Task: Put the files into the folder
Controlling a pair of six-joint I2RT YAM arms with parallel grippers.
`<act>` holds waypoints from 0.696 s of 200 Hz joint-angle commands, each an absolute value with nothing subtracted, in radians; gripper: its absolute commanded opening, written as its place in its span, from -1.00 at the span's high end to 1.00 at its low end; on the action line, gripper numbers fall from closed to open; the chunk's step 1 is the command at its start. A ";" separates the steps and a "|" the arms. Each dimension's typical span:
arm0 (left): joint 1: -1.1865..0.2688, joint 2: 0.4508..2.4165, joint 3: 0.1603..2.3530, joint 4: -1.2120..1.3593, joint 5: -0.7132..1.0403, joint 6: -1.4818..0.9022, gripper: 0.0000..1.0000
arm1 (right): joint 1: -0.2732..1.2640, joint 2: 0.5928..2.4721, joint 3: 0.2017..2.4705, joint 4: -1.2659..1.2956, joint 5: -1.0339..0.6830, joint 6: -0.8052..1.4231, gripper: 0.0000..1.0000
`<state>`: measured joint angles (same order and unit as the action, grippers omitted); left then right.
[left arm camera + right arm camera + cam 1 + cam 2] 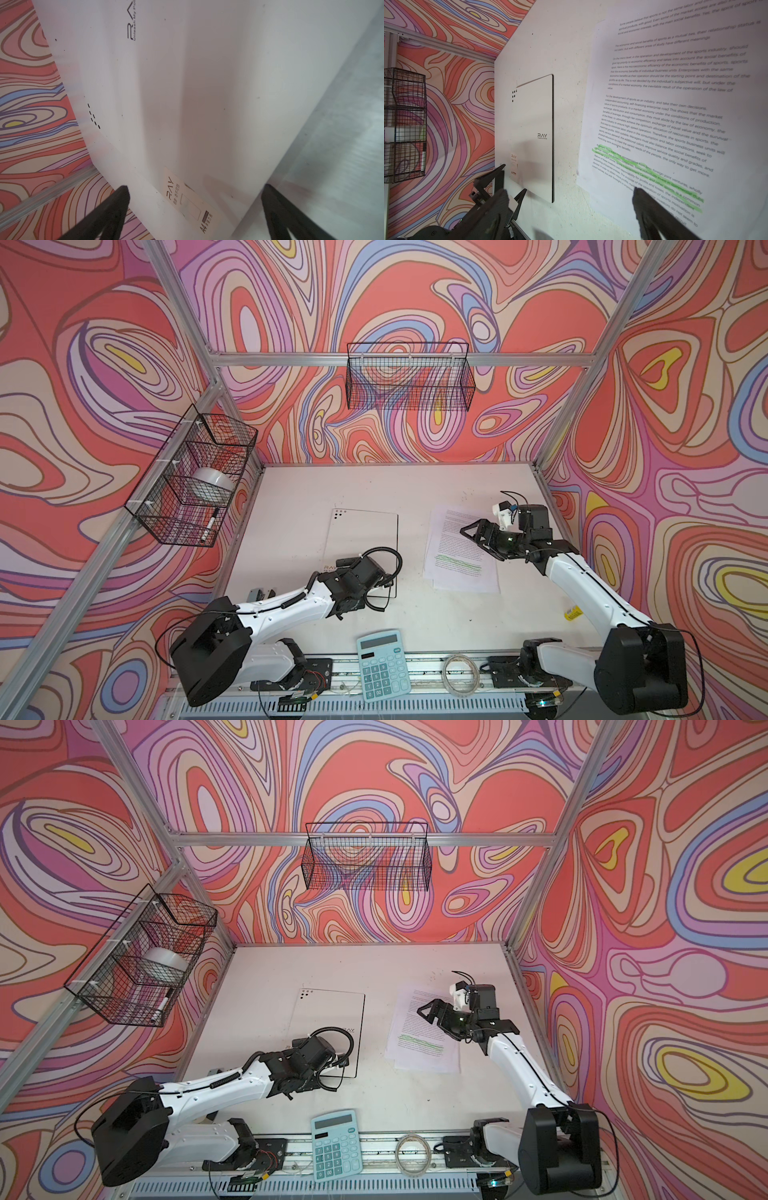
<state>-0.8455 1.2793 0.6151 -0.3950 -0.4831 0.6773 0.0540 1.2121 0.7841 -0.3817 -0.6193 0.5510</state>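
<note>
**A:** Layout?

**B:** White table fills the lower middle of both top views. The folder lies at frame centre, flat and closed, white cover up. Its long axis runs bottom to top of the frame, slightly tilted. The files are right of centre: a loose, slightly fanned stack, text up, green highlight toward the bottom. Their long axis is roughly parallel to the folder's. A strip of bare table separates the two, no contact.

**B:** Tools?

**A:** The left gripper has its jaws spread wide and holds nothing. It sits at the folder's lower-left corner, over the A4 sticker. Can't tell if it touches the cover. The right gripper is also wide apart and empty. It hovers over the upper-right part of the files, pointing frame-left toward the folder.

**B:** What does the next move hinge on?

**A:** My read: the folder must open first, and that's not done. The left arm is nearer the folder, the right arm nearer the sheets. A dark edge runs down the folder's right side, facing the files. I'd guess that's the free edge, not certain. If so, the cover swings frame-left and the sheets travel leftward across the gap, along their short axis.

**B:** Risk?

**A:** Thin sheets lying flat are hard to pinch, and the stack could splay.
</note>
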 commanded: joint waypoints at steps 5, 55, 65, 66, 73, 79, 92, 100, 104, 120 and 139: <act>-0.852 1.288 0.583 -0.340 -0.524 0.704 -0.99 | 0.060 1.230 0.797 -0.365 -0.640 0.535 -0.97; -0.853 1.285 0.545 -0.270 -0.573 0.703 -1.00 | 0.060 1.255 0.813 -0.367 -0.681 0.517 -0.97; -0.854 1.284 0.542 -0.269 -0.576 0.695 -1.00 | 0.061 1.253 0.813 -0.371 -0.690 0.512 -0.97; -0.853 1.285 0.542 -0.269 -0.576 0.695 -1.00 | 0.062 1.252 0.813 -0.371 -0.692 0.512 -0.97; -0.854 1.282 0.536 -0.270 -0.581 0.695 -1.00 | 0.064 1.250 0.810 -0.370 -0.699 0.509 -0.97; -0.854 1.282 0.530 -0.231 -0.590 0.693 -0.99 | 0.067 1.248 0.806 -0.367 -0.710 0.507 -0.97; -0.854 1.284 0.525 -0.201 -0.607 0.692 -1.00 | 0.079 1.250 0.804 -0.368 -0.725 0.499 -0.97; -0.854 1.284 0.525 -0.177 -0.622 0.692 -1.00 | 0.089 1.253 0.806 -0.372 -0.730 0.489 -0.97; -0.854 1.283 0.525 -0.167 -0.629 0.691 -1.00 | 0.094 1.255 0.808 -0.375 -0.731 0.484 -0.97; -0.854 1.278 0.486 -0.123 -0.666 0.688 -1.00 | 0.125 1.265 0.817 -0.384 -0.733 0.468 -0.97; -0.853 1.269 0.489 -0.104 -0.695 0.670 -1.00 | 0.168 1.287 0.831 -0.382 -0.736 0.458 -0.97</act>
